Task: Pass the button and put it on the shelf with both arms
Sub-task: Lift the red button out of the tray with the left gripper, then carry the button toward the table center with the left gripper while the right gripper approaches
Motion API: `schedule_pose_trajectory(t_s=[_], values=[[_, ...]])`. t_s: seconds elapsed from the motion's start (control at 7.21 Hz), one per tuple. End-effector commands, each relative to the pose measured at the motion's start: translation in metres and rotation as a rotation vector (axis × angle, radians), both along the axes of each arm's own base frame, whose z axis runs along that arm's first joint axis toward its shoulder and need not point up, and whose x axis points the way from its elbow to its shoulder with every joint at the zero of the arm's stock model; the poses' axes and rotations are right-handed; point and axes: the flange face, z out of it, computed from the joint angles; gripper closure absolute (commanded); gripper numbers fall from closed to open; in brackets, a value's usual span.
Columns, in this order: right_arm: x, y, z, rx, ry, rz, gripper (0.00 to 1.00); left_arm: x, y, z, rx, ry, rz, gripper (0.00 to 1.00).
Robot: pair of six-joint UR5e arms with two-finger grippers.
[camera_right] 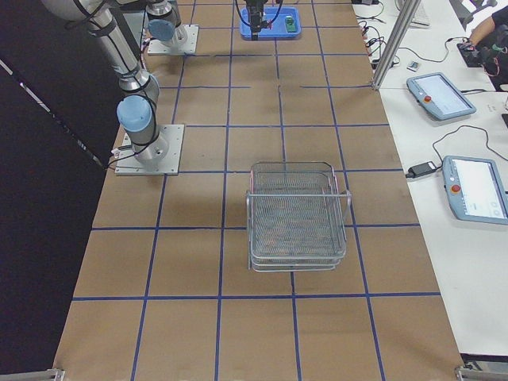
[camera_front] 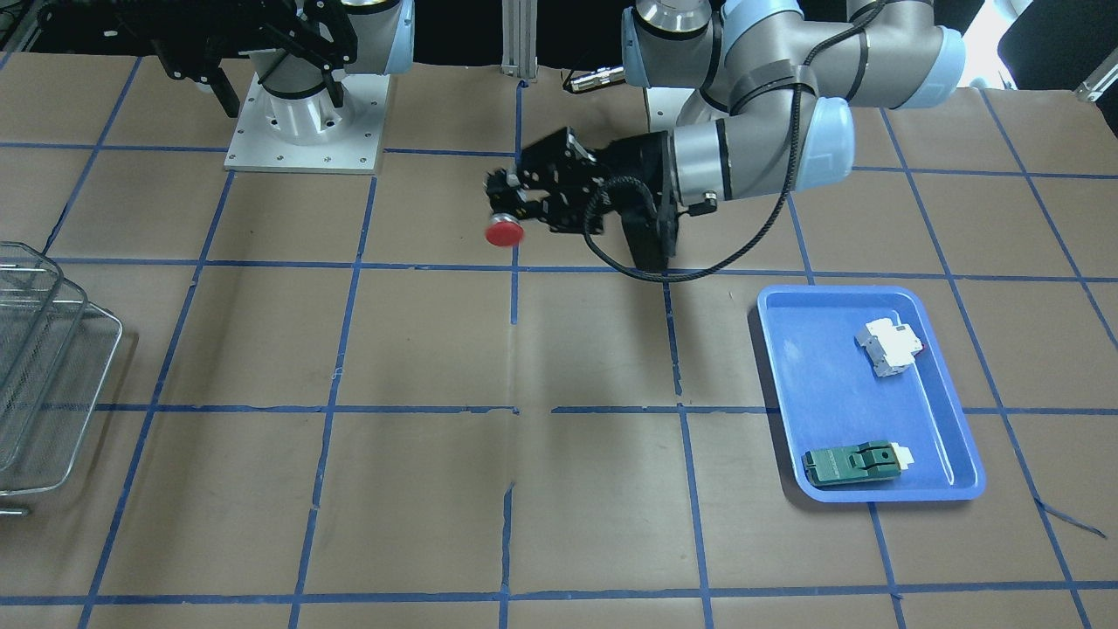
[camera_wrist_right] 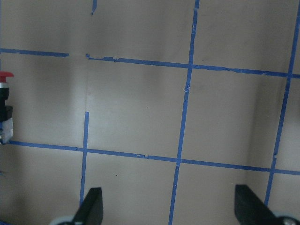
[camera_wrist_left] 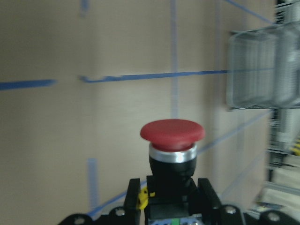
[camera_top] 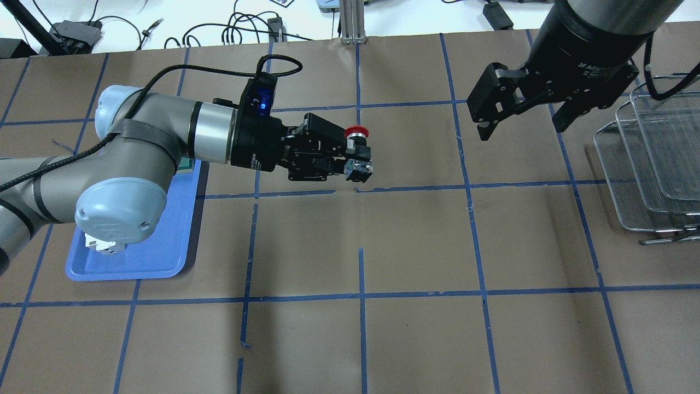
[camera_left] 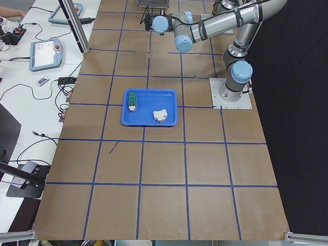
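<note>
Button (camera_top: 358,149) sits clenched in my left gripper (camera_top: 350,160) above the tabletop (camera_top: 415,241); my right gripper (camera_top: 522,121) hangs spread at its 3 o'clock. A misaligned handover could knock it loose and drop it

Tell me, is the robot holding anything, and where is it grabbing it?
The left gripper holds the button by its black body, below the red cap. The right gripper is open and empty.

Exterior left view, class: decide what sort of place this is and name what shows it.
Probably a robotics lab or test cell: the left arm is bolted to a table taped into a blue grid, and teach pendants lie on the white side bench.
</note>
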Motion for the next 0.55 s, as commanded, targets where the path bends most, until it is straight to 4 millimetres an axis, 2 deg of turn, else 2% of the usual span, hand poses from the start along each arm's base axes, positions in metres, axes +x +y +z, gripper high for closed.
schedule_pose_trajectory(t_s=[0.0, 0.14, 0.42], values=[[-0.019, -0.007, 0.000, -0.003, -0.006, 0.002, 0.00, -0.014, 0.010, -0.003, 0.096, 0.330, 0.053, 1.00], [-0.046, -0.014, 0.000, -0.004, -0.009, 0.033, 0.00, -0.013, 0.012, -0.016, 0.128, 0.386, 0.073, 1.00], [-0.089, -0.022, -0.005, 0.026, -0.177, 0.012, 0.00, -0.017, 0.013, -0.019, 0.119, 0.364, 0.060, 1.00]])
